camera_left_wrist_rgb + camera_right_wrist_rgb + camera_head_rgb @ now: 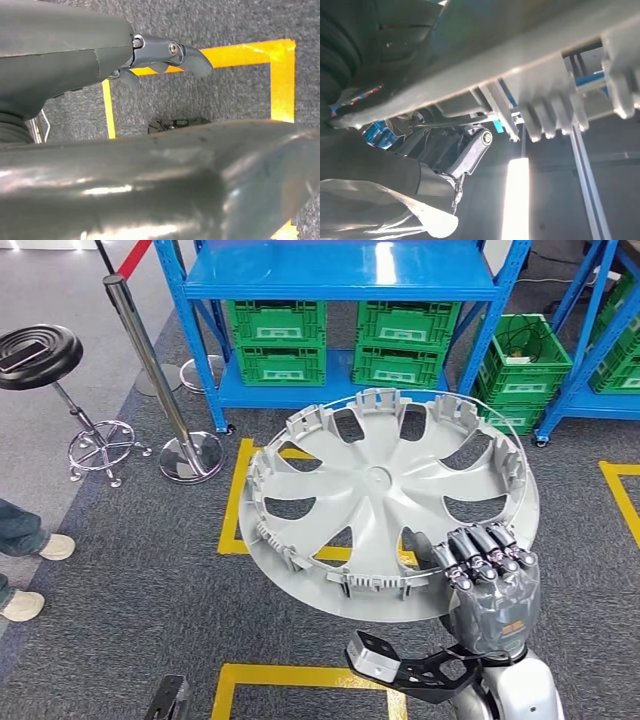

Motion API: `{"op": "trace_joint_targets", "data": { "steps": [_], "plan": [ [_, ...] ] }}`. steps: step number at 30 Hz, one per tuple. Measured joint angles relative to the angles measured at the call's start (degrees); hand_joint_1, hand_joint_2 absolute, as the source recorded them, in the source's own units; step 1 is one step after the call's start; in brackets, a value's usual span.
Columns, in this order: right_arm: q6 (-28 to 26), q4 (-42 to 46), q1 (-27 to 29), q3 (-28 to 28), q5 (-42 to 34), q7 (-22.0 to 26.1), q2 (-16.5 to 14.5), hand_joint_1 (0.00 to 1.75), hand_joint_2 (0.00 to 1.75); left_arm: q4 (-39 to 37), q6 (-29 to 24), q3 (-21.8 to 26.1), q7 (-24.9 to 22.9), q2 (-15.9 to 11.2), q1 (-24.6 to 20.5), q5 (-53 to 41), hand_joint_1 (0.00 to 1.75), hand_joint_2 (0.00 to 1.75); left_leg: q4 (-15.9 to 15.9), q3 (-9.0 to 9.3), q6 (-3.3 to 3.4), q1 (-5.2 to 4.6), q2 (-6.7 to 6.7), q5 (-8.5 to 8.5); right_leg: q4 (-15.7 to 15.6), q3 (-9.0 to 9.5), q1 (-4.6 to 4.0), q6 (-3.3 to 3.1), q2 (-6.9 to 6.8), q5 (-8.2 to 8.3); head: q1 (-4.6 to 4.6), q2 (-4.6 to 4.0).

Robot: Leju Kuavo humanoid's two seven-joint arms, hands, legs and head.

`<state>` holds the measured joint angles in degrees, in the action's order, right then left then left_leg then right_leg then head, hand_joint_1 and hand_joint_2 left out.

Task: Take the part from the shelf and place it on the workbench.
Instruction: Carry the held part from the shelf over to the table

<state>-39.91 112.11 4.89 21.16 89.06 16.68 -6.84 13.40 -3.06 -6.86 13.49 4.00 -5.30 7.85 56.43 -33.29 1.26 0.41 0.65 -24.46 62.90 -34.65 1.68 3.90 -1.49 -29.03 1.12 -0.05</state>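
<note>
Overhead, a grey wheel cover [389, 502] is held out in front of the body, its ribbed inner side and clips turned upward and its disc tilted slightly, by the right hand [492, 575], whose dark fingers [483, 550] are curled over the near rim at the lower right while the palm sits beneath. In the right wrist view the underside of the wheel cover [531, 55] is seen pressed against the right hand [444, 150], with rim clips hanging past its edge. The far rim of the cover is carried well clear of the blue shelf [340, 280], and open carpet is seen under the disc. The left hand [166, 52] is seen in the left wrist view above the floor, its fingers [192, 57] lightly bent and apart with nothing in them. Green crates [340, 340] are stored on the lower shelf level, and another green crate [524, 365] is set on the floor beside the upright. Grey carpet [151, 570] is marked with yellow tape [230, 505]. A chrome stanchion [162, 390] and a black stool [45, 360] are stood at the left, well apart from the cover, and a person's shoes [38, 575] are seen at the left edge
</note>
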Motion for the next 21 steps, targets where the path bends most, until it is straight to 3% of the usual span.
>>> {"op": "trace_joint_targets", "data": {
  "steps": [2, 6, 8, 10, 11, 12, 13, 14, 16, 18, 20, 21],
  "plan": [
    [0.0, 0.0, -0.2, 0.1, 0.0, 0.1, 0.0, 1.75, 1.75, 0.0, 0.0, 0.0, 0.0, -0.1, 0.0, 0.0, 0.00, 0.00, 1.2, -0.42, -0.96, -0.06, 0.30, -0.55, -4.5, 2.59, -0.16, -0.48, -0.74, 0.86, 0.02, 0.00],
    [0.0, 0.0, -0.3, 0.2, 0.0, 0.4, 0.1, 1.75, 1.75, 0.0, 0.1, 0.0, 0.0, -0.2, 0.0, -0.1, 0.00, 0.00, 2.5, -0.81, -1.98, 0.09, 1.06, -1.36, -4.2, 2.22, -0.30, -2.21, 0.70, 0.94, -0.14, 0.00],
    [0.0, 0.0, -0.4, 0.3, 0.0, 0.8, 0.1, 1.75, 1.75, 0.0, 0.1, 0.0, 0.0, -0.2, 0.0, -0.1, 0.00, 0.00, 6.9, -2.48, -2.41, 0.22, 0.67, -4.53, -4.2, 1.97, -0.26, -2.88, 1.37, 1.23, -0.20, -0.01],
    [0.0, 0.0, -0.4, 0.3, 0.0, 1.2, 0.1, 1.75, 1.75, 0.0, 0.2, 0.0, 0.0, -0.1, 0.0, -0.2, 0.00, 0.00, 14.7, -5.59, -2.53, 0.22, 0.33, -8.51, -4.2, 1.66, -0.45, -3.28, 2.16, 1.42, -0.23, -0.01],
    [0.0, -0.1, -0.4, 0.3, 0.0, 1.3, 0.1, 1.75, 1.75, 0.0, 0.3, 0.0, 0.0, -0.1, 0.0, -0.2, 0.00, 0.00, 17.5, -6.72, -2.43, 0.19, 0.27, -9.50, -4.2, 1.56, -0.58, -3.39, 2.61, 1.49, -0.24, -0.01],
    [0.0, -0.1, -0.4, 0.3, 0.0, 1.4, 0.1, 1.75, 1.75, 0.0, 0.3, 0.0, 0.0, -0.1, 0.0, -0.2, 0.00, 0.00, 18.5, -7.01, -2.19, 0.13, 0.19, -9.41, -4.2, 1.50, -0.72, -3.47, 3.09, 1.54, -0.23, -0.01],
    [0.0, -0.1, -0.4, 0.3, 0.0, 1.5, 0.1, 1.75, 1.75, 0.0, 0.4, 0.0, 0.0, -0.1, 0.0, -0.2, 0.00, 0.00, 17.1, -6.18, -1.81, 0.04, 0.00, -8.16, -4.2, 1.49, -0.87, -3.52, 3.63, 1.59, -0.23, -0.01],
    [0.0, -0.1, -0.4, 0.3, 0.0, 1.5, 0.1, 1.75, 1.75, 0.0, 0.5, 0.0, 0.0, -0.1, 0.0, -0.2, 0.00, 0.00, 13.6, -4.43, -1.28, -0.09, -0.55, -6.13, -4.2, 1.52, -1.01, -3.55, 4.21, 1.64, -0.23, -0.01],
    [0.0, -0.1, -0.5, 0.3, 0.0, 1.6, 0.1, 1.75, 1.75, 0.0, 0.5, 0.0, 0.0, -0.3, 0.0, -0.3, 0.00, 0.00, 6.0, -0.70, 0.02, -0.24, -3.31, -2.98, -4.2, 1.39, -1.06, -3.46, 5.27, 1.79, -0.07, -0.01],
    [0.0, -0.2, -0.6, 0.3, 0.0, 1.6, 0.1, 1.75, 1.75, 0.0, 0.5, 0.0, 0.0, -0.4, 0.0, -0.4, 0.00, 0.00, 2.7, 0.74, 0.72, -0.41, -5.24, -2.35, -4.2, 0.91, -0.68, -3.00, 6.28, 2.12, -0.25, -0.01],
    [0.0, -0.2, -0.6, 0.3, 0.0, 1.6, 0.1, 1.75, 1.75, 0.0, 0.5, 0.0, 0.0, -0.4, 0.0, -0.5, 0.00, 0.00, 1.7, 0.92, 0.70, -0.41, -4.44, -2.19, -4.3, 0.39, -0.44, -2.29, 7.29, 2.48, -0.57, 0.00],
    [0.0, -0.2, -0.6, 0.3, 0.0, 1.6, 0.1, 1.75, 1.75, 0.0, 0.5, 0.0, 0.0, -0.3, -0.2, -0.5, 0.00, 0.00, 1.1, 1.08, 0.61, -0.26, -3.78, -2.00, -4.1, -0.06, -0.54, -2.01, 6.99, 2.26, -0.55, 0.00]
  ]
}}
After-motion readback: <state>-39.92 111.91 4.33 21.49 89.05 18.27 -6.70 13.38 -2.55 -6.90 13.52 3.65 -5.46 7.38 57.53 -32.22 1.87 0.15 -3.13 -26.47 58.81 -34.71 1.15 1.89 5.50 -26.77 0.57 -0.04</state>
